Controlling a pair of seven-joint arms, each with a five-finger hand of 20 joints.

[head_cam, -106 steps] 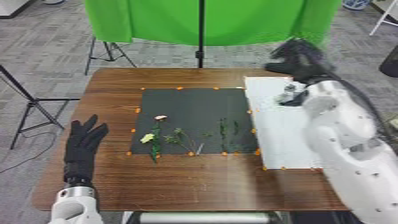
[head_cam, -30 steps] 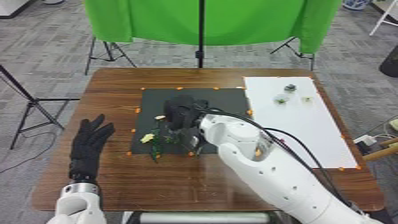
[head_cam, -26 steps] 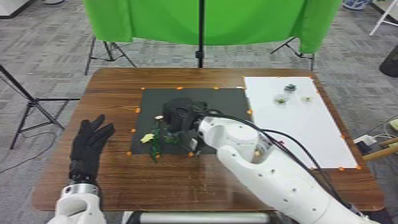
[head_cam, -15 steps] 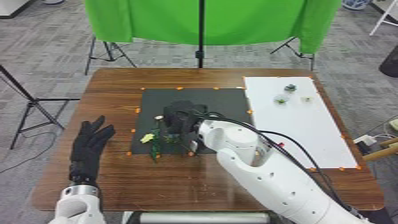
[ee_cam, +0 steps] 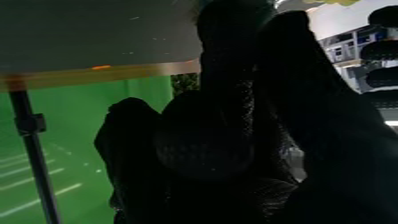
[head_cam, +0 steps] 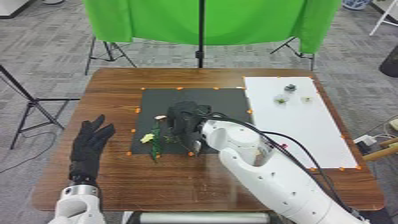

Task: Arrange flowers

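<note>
Pink, ylw flwrs (head_cam: 147, 137) on blk mat (head_cam: 222, 99)

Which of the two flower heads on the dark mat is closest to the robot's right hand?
The pale pink flower head, just left of the right hand. The yellow one lies farther left and nearer the robot.

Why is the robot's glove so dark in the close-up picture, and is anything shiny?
Right wrist view: the right hand looks nearly black, with little light on it, while pale light streaks cross the green cloth. Head view: a soft shine lies on the brown table.
</note>
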